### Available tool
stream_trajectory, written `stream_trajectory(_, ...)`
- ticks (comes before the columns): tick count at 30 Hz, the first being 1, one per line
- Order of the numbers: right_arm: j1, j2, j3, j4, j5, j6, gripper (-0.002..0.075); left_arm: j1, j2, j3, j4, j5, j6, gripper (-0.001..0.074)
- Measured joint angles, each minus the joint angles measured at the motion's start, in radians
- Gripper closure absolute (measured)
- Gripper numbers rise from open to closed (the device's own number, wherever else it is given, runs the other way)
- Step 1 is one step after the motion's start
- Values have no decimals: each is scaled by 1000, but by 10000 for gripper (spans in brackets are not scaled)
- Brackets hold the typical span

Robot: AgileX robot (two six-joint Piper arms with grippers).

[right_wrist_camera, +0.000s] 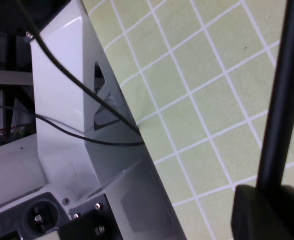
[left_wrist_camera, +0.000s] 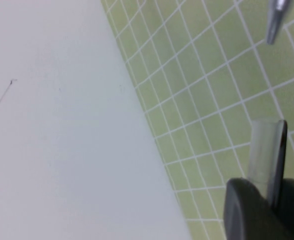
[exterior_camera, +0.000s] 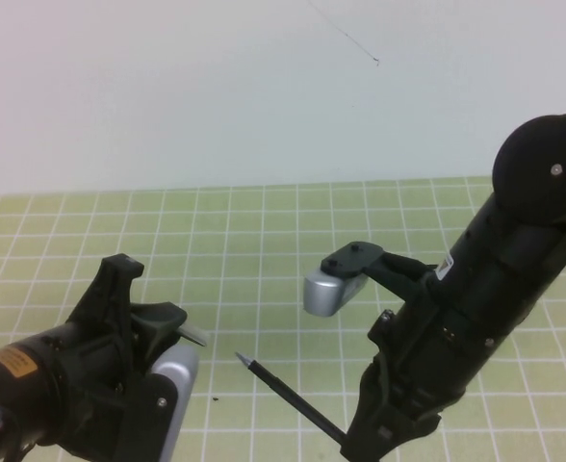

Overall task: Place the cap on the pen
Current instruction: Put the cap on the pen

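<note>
Above the counter (exterior_camera: pixel 264 241), my right gripper (exterior_camera: pixel 360 438) clamps the pen (exterior_camera: pixel 283 390), tip aimed toward the cap (left_wrist_camera: pixel 268 155) my left gripper (exterior_camera: pixel 172 327) pinches.

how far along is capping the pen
Both pieces are picked up: the right gripper is shut on the pen, and the left gripper holds the cap. The silver tip points toward the cap but sits apart. Left: line up and push together.

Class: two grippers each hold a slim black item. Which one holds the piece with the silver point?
The right gripper, low on the right, shut on the pen, whose silver tip points toward the left gripper. That one pinches only the short clear-and-black cap.
</note>
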Motion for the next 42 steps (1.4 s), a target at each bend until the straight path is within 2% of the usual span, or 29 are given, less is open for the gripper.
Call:
stream_trajectory(5, 0, 14, -27, -2, 0, -3, 729, -2, 0, 0, 0, 0, 0, 654)
stream_trajectory(13, 0, 49, -33, -2, 0, -3, 729, -70, 0, 0, -27, 0, 0, 654)
stream_trajectory(42, 19, 43, -31, -39, 0, 12, 729, -70, 0, 0, -25, -12, 2, 654)
